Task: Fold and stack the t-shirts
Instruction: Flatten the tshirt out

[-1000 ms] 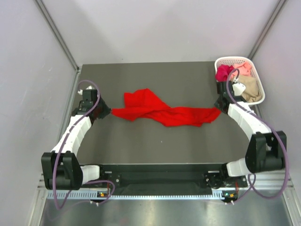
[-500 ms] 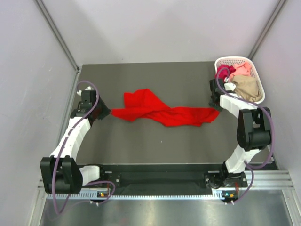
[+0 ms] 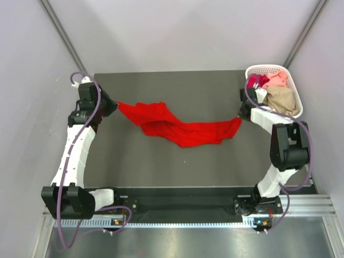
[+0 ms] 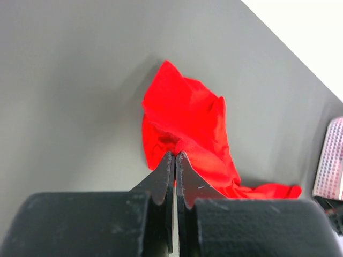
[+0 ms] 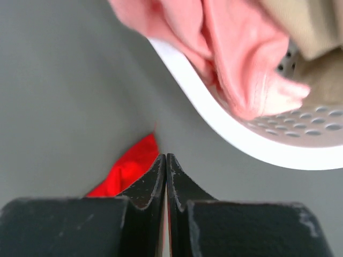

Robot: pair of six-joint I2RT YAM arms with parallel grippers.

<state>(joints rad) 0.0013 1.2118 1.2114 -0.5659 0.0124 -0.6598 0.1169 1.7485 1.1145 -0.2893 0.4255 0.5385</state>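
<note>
Red t-shirt [image 3: 183, 130] across table [image 3: 161, 166], left jaws clamped on one corner, right jaws closed beside the other

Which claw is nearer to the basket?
Right. The right claw sits just beside the basket, shut beside the red shirt; the left claw is across the table, shut on the shirt's other end.

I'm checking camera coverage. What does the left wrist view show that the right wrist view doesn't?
Only left wrist: the left claw, shut on the red shirt, and most of that shirt's crumpled length. Only right wrist: the pink shirt and tan shirt in the basket. Both: red shirt, table, some basket, at least part of the right claw.
</note>
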